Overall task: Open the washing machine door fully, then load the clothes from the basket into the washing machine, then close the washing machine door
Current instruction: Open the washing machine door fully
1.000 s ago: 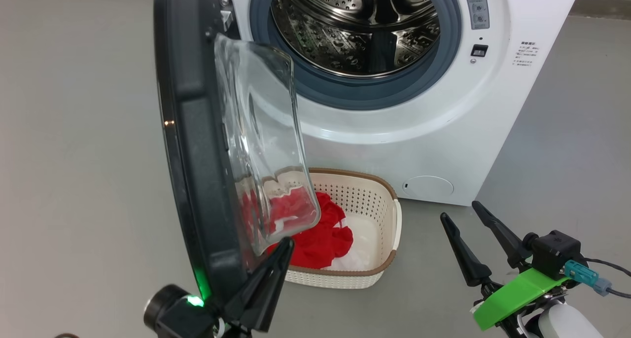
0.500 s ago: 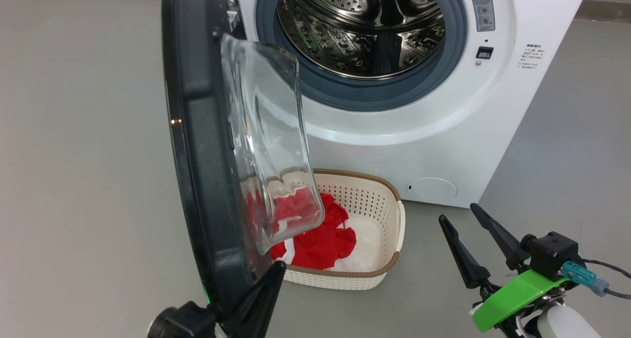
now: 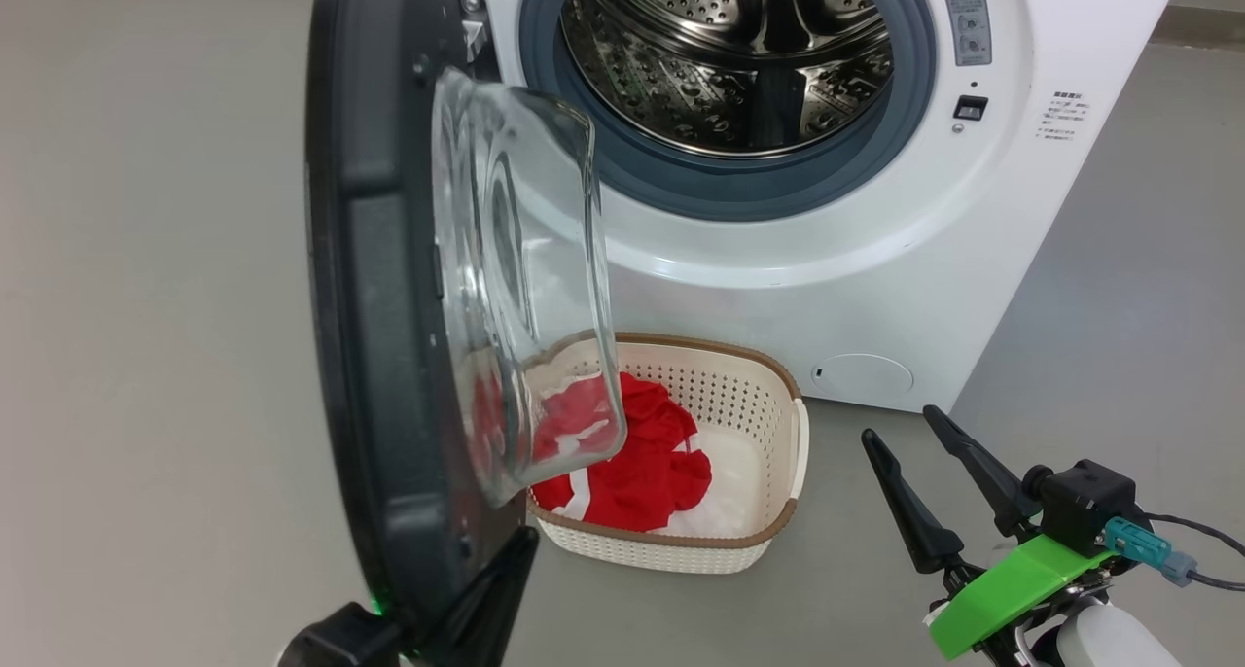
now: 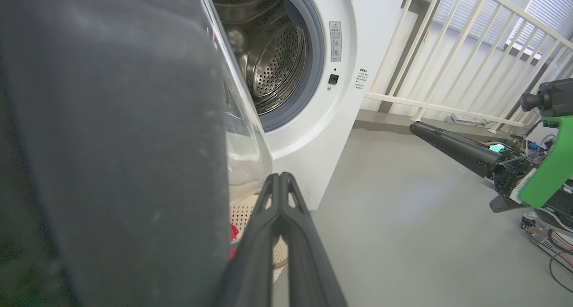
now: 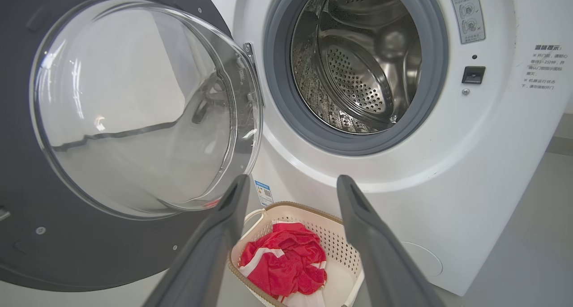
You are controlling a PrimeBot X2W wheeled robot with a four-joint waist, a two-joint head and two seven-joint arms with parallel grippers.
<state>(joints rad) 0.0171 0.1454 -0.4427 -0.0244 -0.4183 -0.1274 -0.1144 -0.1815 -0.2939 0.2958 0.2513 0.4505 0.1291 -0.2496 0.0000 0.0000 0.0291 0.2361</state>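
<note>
The washing machine stands with its steel drum exposed. Its black door hangs open, edge-on to me, with the glass bowl window bulging to the right. My left gripper is shut, with nothing between its fingers, low against the door's inner side; its joined fingertips sit beside the dark rim. Below the opening, the cream basket holds the red and white clothes. My right gripper hovers open to the right of the basket, aimed level at the machine's front.
Grey floor surrounds the machine. A round white filter cap sits low on its front. A white railing stands to the machine's right, with cables on the floor near my right arm's green bracket.
The head camera has shifted a little. The door has swung slightly wider from the opening, and my shut left gripper has slid down and left along its inner side. The right gripper has barely moved.
</note>
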